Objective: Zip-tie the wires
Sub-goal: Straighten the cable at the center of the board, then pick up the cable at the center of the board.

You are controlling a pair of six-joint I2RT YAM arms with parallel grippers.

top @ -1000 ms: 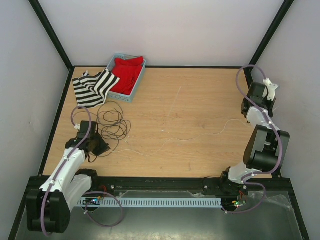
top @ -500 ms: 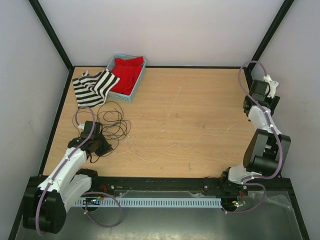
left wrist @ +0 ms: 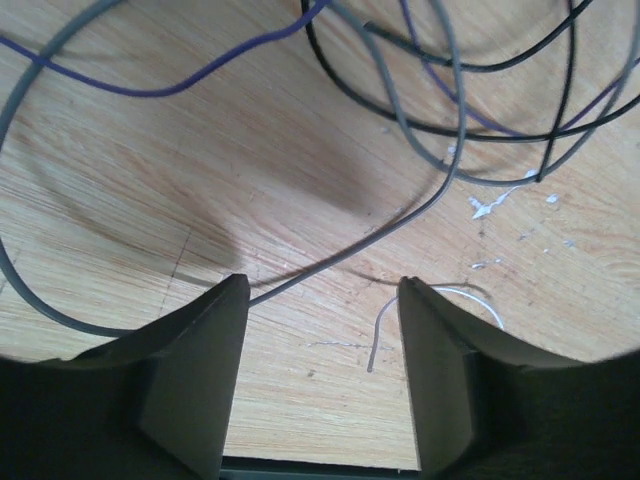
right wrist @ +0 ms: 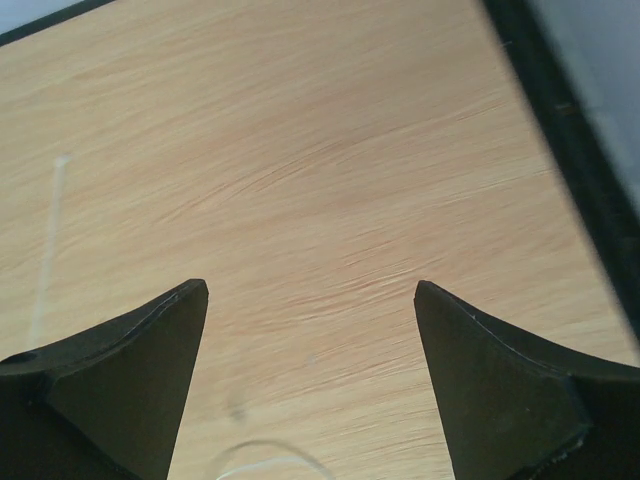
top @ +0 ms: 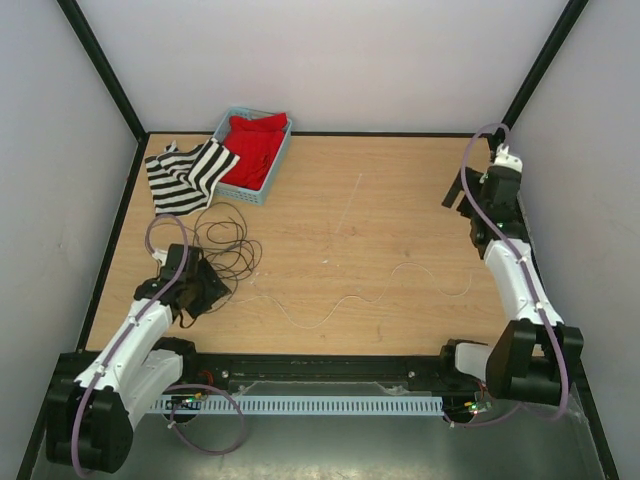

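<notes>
Two sets of jaws logged, both standing apart and holding nothing.

Left side: my left gripper sits low over the table at its near-left part, against the near edge of the wires. The wires lie coiled in loose dark loops just in front of the striped cloth and the basket with its red cloth. In the left wrist view one grey strand crosses the wood in the gap between my fingers, and black and purple loops lie beyond it. I cannot tell whether the strand touches a finger.

Right side: my right gripper hangs over bare wood at the far-right of the table, near its black border.

Change against one second ago:
- My right arm was folded at the right edge with the elbow bent sharply; now it is stretched out along that edge, and the wrist has swung so the jaws point left, in over the table.
- The pale strand ran in loose curves up toward my right wrist; now it lies slack on the wood in a wavy line, its right end dropped well short of the gripper.
- My left arm has shifted only slightly, and the coil looks unchanged.
</notes>
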